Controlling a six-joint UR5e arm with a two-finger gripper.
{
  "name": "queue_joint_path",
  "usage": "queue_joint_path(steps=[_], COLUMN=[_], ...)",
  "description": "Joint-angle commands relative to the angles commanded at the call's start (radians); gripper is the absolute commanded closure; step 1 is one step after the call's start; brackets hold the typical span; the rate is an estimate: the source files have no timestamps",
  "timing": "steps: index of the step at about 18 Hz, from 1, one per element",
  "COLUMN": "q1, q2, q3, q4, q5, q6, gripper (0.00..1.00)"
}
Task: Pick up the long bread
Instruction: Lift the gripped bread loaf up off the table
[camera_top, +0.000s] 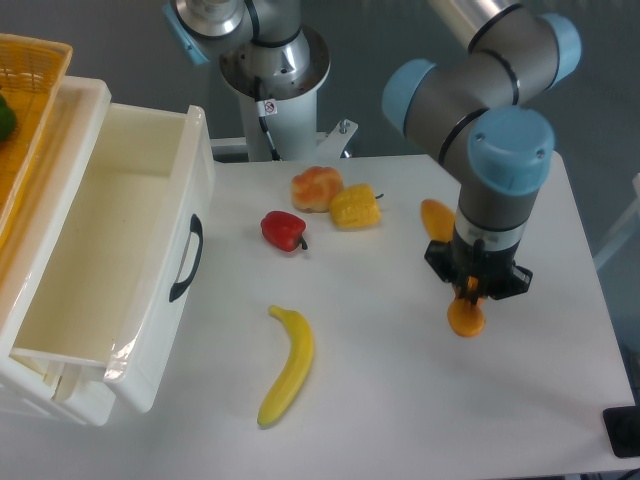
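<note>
The long bread (465, 320) is an orange-golden loaf at the right of the white table, running from its far end near the wrist to its near end in front of the gripper. Its middle is hidden under the gripper. My gripper (474, 290) points straight down over the loaf's middle. Its fingers stand close together with orange showing between them, shut on the loaf. Whether the loaf is on the table or lifted off it, I cannot tell.
A yellow banana (287, 365) lies at front centre. A red pepper (283, 230), a round bun (316, 188) and a yellow pepper (355, 207) sit at back centre. A white open drawer (110, 260) fills the left. The table's right edge (600, 300) is close to the gripper.
</note>
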Motion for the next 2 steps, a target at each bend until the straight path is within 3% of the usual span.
queue_joint_path(steps=[2], q1=[-0.006], q2=[0.002], q3=[-0.009], q4=[-0.005], q5=[0.029], q6=[0.012], gripper=[1.0])
